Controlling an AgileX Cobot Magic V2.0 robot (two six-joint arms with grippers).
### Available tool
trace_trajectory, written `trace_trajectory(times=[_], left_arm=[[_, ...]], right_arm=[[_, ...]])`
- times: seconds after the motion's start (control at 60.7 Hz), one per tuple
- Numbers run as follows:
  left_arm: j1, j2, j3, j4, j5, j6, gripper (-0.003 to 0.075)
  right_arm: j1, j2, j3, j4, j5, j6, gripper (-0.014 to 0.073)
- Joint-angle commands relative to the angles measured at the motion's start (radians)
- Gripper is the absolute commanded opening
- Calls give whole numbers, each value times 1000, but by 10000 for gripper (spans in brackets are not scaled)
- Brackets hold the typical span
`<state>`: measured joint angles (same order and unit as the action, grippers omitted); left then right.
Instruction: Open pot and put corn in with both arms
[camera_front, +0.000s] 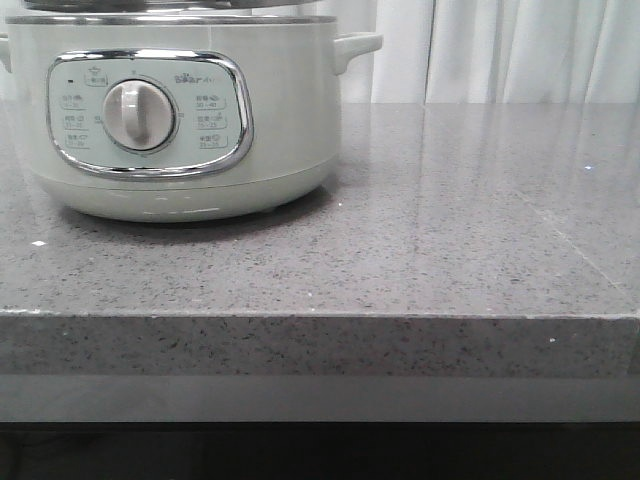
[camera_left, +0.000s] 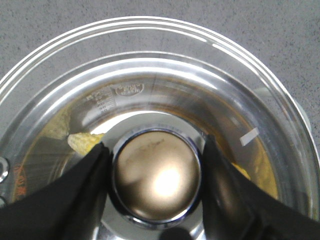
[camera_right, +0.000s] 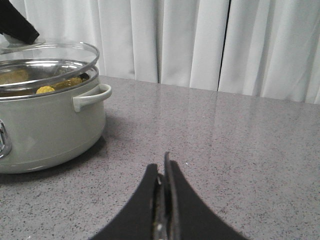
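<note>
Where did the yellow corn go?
The corn is inside the pot, seen through the glass lid whose knob the left pincer flanks.

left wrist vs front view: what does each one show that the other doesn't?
Left wrist only: the left gripper with its fingers on either side of the lid knob, the glass lid from above, and yellow corn seen through it inside the pot.

Front only: the control panel with its white dial, a side handle, the counter's front edge, and curtains.

Both: the pot on the grey speckled counter.
</note>
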<state>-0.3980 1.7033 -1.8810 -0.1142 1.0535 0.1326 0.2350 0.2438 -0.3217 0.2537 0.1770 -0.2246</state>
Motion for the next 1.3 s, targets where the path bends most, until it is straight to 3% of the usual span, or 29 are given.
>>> trace_trajectory(times=[0.0,0.527,0.593,0.824,0.89,1.285], left_arm=[[-7,-50,-47,-22,-72,-12,60],[-7,-3,-47,-29,-33,-12,76],[-7,-3,-47,-29,-25,-12,110],[-7,-21,-49,-29,-19,-12,360],[-7,-40,-58,-29,-14,-12,391],[-7,-181,-86,-17,-16,-12,394]], right_arm=[[-3,6,-28,-5,-90,-9,-69],[-3,6,-28,-5,-94,-9,-69],[-3,6,-28,-5,-94,-9,-69],[-3,6,-28,-5,-94,-9,-69],[-3,6,-28,-5,-94,-9,-69],[-3,6,-28,-5,-94,-9,-69]])
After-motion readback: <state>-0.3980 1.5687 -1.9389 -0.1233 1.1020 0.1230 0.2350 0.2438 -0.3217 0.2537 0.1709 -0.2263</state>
